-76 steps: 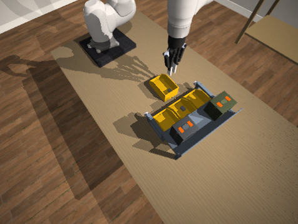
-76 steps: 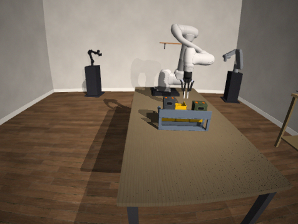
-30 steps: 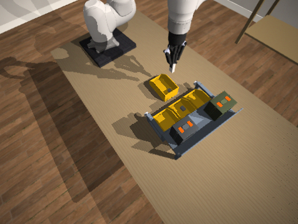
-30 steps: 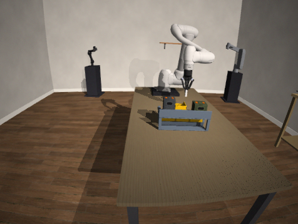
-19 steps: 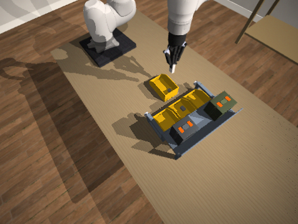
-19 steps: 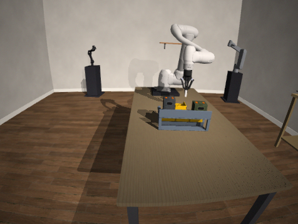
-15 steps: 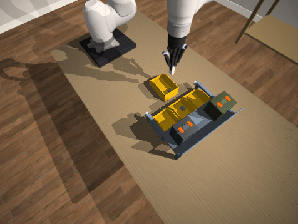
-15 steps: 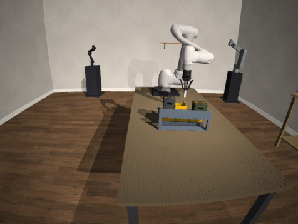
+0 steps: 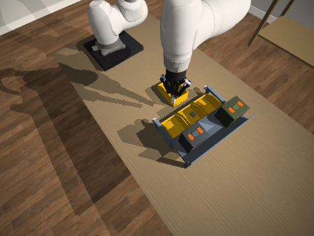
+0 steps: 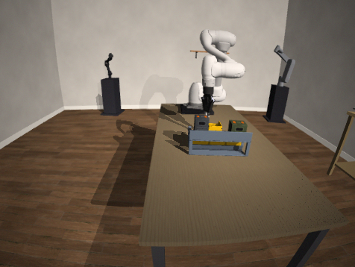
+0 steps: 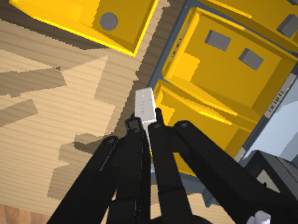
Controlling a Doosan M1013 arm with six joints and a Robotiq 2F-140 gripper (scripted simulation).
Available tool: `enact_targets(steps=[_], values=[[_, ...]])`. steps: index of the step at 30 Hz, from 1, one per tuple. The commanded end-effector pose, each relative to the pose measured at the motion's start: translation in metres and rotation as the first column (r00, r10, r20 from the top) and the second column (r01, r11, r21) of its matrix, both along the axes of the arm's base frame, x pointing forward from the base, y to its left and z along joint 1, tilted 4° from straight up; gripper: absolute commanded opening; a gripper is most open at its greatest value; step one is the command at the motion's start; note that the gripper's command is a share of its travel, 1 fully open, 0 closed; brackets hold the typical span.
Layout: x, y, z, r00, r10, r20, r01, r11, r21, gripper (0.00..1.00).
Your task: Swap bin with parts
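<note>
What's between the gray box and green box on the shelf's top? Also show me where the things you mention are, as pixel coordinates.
Only bare top board [image 9: 209, 124] [image 11: 283, 136] between the gray box [image 9: 194, 140] [image 10: 201, 124] [image 11: 286, 174] and green box [image 9: 231, 113] [image 10: 238, 127]; top view shows it.

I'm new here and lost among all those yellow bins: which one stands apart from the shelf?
The yellow bin on the table, on the robot arm's side; the other yellow bins sit in the grey-blue shelf.
</note>
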State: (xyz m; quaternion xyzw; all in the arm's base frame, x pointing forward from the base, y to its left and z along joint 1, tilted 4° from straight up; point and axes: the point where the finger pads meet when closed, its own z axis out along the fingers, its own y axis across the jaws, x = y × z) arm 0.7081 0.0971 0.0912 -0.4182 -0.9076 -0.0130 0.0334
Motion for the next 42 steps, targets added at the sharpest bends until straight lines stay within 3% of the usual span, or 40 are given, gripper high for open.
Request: enact_targets(steps=[1,4,8,11,12,42], values=[[0.018,-0.021,-0.006,0.962,-0.273,-0.013,0.273,0.961,-0.034,0.1],[0.032,-0.044,-0.011,0.913,-0.407,-0.015,0.406,0.913,-0.04,0.1],[0.037,-0.051,-0.013,0.811,-0.584,-0.014,0.583,0.81,-0.063,0.1],[0.037,-0.051,-0.013,0.811,-0.584,-0.014,0.583,0.81,-0.063,0.1],[0.037,-0.051,-0.013,0.811,-0.584,-0.014,0.583,0.81,-0.063,0.62],[0.037,-0.051,-0.013,0.811,-0.584,-0.014,0.583,0.81,-0.063,0.62]])
